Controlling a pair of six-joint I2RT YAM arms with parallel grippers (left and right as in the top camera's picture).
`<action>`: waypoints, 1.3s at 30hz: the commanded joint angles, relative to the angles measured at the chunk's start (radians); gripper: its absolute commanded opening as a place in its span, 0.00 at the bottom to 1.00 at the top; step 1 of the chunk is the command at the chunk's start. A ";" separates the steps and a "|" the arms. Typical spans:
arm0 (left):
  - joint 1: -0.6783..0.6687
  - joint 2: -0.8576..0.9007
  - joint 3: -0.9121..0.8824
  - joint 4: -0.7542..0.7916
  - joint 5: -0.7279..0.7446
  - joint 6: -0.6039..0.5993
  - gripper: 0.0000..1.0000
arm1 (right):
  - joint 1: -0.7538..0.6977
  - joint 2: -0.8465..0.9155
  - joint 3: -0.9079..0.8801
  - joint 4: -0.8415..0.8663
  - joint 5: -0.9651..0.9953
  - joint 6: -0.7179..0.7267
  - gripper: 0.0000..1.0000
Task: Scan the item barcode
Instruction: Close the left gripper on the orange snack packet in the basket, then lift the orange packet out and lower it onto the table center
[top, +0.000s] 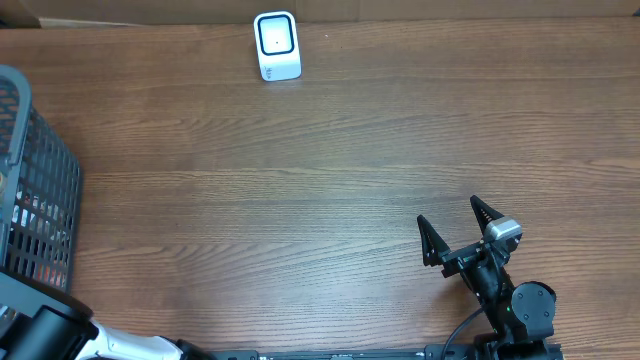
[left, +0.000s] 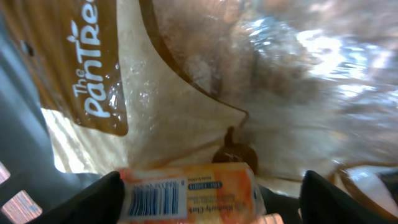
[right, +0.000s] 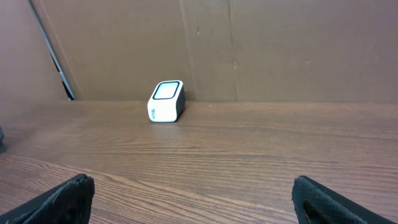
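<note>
While the left pincer (left: 210, 186) stands spread, the orange packet (left: 199, 193) between its jaws among bags (left: 186, 93) — apparently inside the basket (top: 45, 190) — the pick is not yet in hand. Next: pinch, lift, show barcode (left: 152, 202) to the scanner (top: 276, 45). Right pincer (top: 448, 210) spread, empty.

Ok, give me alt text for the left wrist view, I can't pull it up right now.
An orange packet with its barcode facing the camera lies between the open jaws of the left gripper, not yet gripped. Behind it, filling the view, is a clear plastic bag with a brown label reading The Pantree.
</note>
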 joint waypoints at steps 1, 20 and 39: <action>0.000 0.060 -0.012 -0.010 -0.011 0.018 0.58 | -0.003 -0.010 -0.010 0.007 0.003 0.008 1.00; 0.000 0.071 0.344 -0.253 0.115 -0.017 0.04 | -0.003 -0.010 -0.010 0.007 0.003 0.008 1.00; -0.016 -0.227 0.755 -0.426 0.591 -0.019 0.04 | -0.003 -0.010 -0.010 0.007 0.003 0.008 1.00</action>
